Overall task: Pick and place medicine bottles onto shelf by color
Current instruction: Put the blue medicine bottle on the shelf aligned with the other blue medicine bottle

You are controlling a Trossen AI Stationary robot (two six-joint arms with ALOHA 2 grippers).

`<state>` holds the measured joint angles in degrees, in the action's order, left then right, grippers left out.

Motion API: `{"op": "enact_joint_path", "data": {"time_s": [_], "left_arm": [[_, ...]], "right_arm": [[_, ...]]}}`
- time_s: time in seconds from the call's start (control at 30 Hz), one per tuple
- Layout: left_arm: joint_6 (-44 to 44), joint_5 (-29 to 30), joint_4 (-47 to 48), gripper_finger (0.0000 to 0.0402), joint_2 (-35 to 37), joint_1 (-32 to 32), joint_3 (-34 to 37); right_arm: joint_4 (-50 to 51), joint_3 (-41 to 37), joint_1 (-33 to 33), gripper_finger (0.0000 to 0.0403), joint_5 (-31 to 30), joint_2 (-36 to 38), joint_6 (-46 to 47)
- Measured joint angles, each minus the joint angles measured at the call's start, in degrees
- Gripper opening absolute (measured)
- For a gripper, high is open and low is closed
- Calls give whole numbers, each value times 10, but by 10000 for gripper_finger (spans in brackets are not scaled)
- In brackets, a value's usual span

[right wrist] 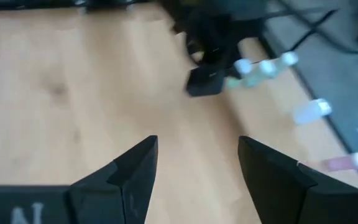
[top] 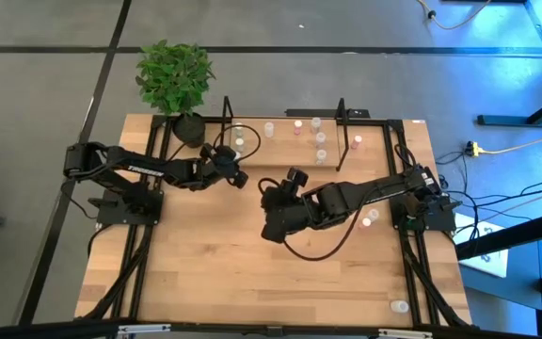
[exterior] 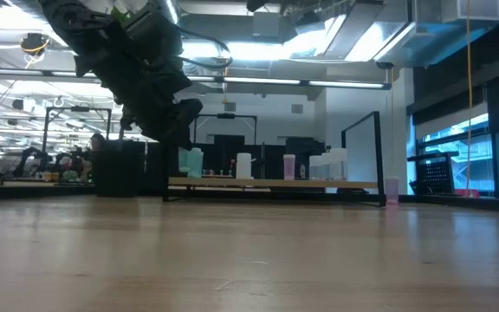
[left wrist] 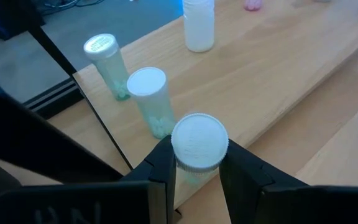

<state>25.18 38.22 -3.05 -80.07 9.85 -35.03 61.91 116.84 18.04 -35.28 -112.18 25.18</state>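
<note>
Partly hidden, left gripper [left wrist: 194, 180] clamps a white-capped bottle [left wrist: 197, 143].

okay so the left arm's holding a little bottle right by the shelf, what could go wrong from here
The left gripper pinches a white-capped, green-tinted translucent bottle just beside two similar green-tinted bottles standing on the light wooden shelf board with its black wire frame. Setting it down could knock the nearest one over. The fingers also sit close to the shelf's front edge, so the bottle might land half off and tip.

White-capped greenish bottle [left wrist: 197, 144] upright at shelf [left wrist: 278, 81] edge; two alike beside.
</note>
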Motion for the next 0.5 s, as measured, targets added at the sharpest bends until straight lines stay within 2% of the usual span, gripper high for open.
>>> {"op": "enact_joint_path", "data": {"time_s": [0.27, 0.5], "left_arm": [[8, -7, 0, 82, 0, 0, 0], [22, -13, 0, 82, 0, 3, 0]], "right_arm": [[0, 0, 0, 225, 98, 0, -1], [0, 0, 0, 225, 130, 0, 0]]}}
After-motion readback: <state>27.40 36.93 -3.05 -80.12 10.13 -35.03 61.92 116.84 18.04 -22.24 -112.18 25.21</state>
